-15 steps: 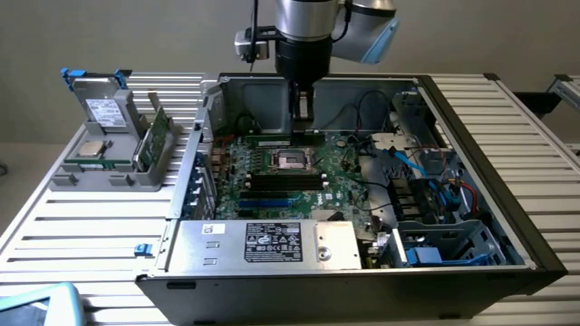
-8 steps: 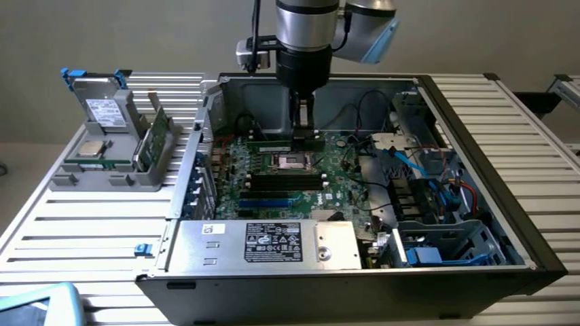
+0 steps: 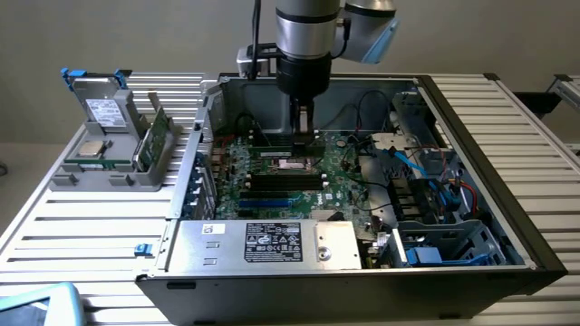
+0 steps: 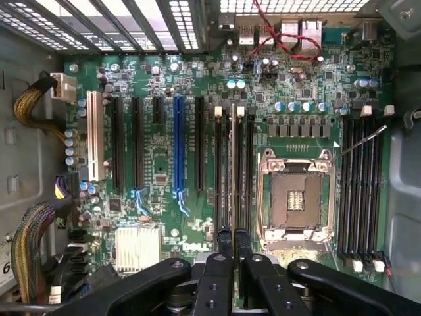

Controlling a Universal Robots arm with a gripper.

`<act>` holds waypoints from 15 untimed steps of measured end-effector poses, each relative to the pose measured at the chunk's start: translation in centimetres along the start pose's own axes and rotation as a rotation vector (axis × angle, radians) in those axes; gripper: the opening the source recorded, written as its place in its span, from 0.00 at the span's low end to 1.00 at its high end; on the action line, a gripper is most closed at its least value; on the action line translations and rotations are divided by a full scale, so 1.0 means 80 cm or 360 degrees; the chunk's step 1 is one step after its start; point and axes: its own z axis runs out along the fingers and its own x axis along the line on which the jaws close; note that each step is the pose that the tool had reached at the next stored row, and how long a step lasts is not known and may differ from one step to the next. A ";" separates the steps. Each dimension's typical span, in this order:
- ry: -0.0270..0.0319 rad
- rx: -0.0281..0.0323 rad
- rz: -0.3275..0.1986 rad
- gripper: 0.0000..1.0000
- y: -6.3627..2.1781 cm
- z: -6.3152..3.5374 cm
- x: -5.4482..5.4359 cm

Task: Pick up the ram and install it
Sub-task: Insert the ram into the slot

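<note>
**A:** Where is the ram [image 3: 274,141]?

**B:** Inside the case [image 3: 480,129]. It stands on edge over the board [image 4: 158,151], just above the socket [image 3: 295,163] in the exterior view.

**A:** And the gripper [image 3: 303,134]?

**B:** Clenched on the ram. The wrist view shows a finger [image 4: 223,245] on each side of one end of its thin edge.

**A:** Is it in line with anything?

**B:** Yes, it runs along the slots [image 4: 218,171] just beside the socket.

**A:** Is it fully seated?

**B:** I cannot tell.

**A:** Is there anything outside the case?

**B:** A grey rack [image 3: 109,178] sits at nine o'clock from the case. It holds a second green stick [image 3: 161,136] and a silver chip [image 3: 91,151].
</note>
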 end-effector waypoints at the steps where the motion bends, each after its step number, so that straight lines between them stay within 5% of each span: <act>1: 0.00010 -0.00002 0.0009 0.13 0.000 0.002 0.000; 5: 0.00096 -0.00007 0.0041 0.13 0.000 0.007 0.000; 10: 0.00641 0.00005 0.0055 0.13 -0.004 0.010 0.000; 15: 0.00654 0.00003 0.0057 0.13 -0.005 0.021 -0.001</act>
